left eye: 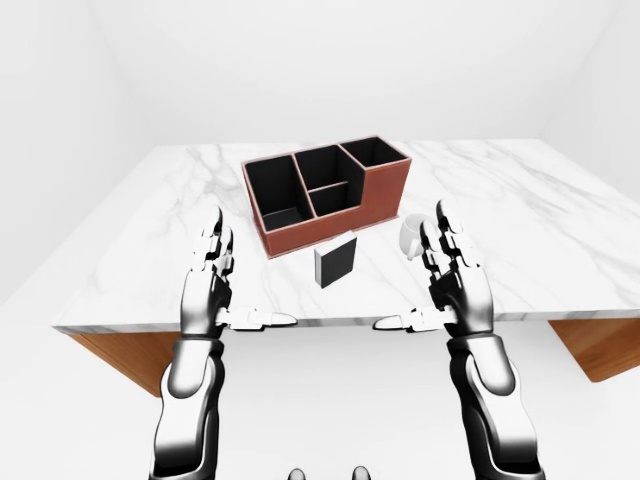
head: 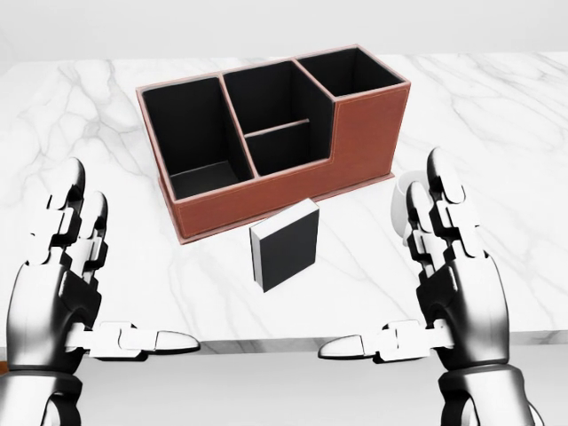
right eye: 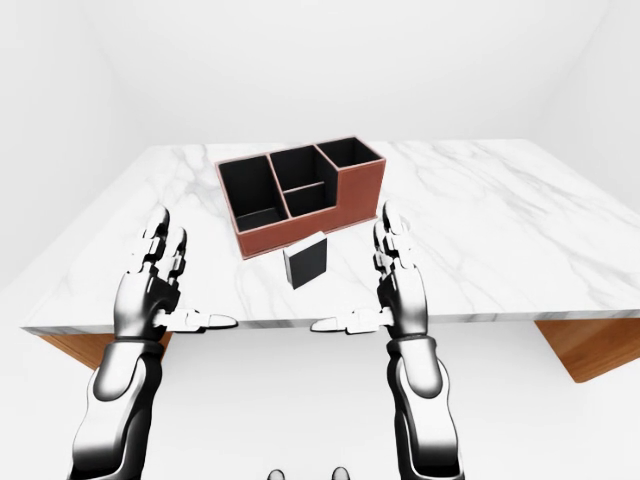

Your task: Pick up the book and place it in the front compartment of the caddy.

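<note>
Black hardcover book point(head: 287, 244) stands upright near the caddy point(head: 266, 133), looking stiff and light; pinch both covers. Both robot hands spread, empty.

A bare white simulated room, furnished only with a marble-topped table point(left eye: 520, 215) on wooden legs.

A white marble-patterned tabletop with grey veining point(left eye: 150, 230) spans the middle of the left-eye view from left to right. Beneath its near edge, brown wooden supports point(left eye: 110, 350) show at the lower left and lower right. A white ceramic mug point(left eye: 410, 232) stands on the tabletop right of centre, partly hidden. Plain white walls point(left eye: 300, 60) fill the upper part of the frame.
</note>
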Robot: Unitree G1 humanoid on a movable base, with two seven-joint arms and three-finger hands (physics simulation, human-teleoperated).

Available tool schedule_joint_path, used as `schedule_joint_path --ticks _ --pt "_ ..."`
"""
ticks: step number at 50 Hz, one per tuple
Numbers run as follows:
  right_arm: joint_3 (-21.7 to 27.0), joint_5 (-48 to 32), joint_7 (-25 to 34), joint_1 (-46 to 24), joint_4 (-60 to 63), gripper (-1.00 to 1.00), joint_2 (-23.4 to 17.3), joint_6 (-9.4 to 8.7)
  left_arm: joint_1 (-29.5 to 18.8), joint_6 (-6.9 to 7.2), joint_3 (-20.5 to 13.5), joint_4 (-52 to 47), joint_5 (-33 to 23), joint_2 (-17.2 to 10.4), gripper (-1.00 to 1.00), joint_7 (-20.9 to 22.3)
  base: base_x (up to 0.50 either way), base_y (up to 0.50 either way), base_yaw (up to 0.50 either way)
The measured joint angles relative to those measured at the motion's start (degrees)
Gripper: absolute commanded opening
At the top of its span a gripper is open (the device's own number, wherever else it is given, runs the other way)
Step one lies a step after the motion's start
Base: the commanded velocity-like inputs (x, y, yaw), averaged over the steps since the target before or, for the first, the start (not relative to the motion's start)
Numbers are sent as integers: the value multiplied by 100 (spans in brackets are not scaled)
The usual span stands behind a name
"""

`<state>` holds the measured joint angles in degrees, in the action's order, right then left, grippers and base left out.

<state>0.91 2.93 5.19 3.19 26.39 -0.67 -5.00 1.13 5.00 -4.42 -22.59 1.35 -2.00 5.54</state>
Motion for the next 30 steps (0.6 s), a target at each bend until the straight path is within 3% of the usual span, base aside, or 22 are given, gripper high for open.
schedule_joint_path --ticks 14,30 --pt "-13 -11 -4 11 1 100 -3 0 4 0 7 10 1 7 100 7 0 0 0" --pt "-76 -17 107 83 127 100 -10 0 14 0 4 -15 29 9 100 12 50 0 0"
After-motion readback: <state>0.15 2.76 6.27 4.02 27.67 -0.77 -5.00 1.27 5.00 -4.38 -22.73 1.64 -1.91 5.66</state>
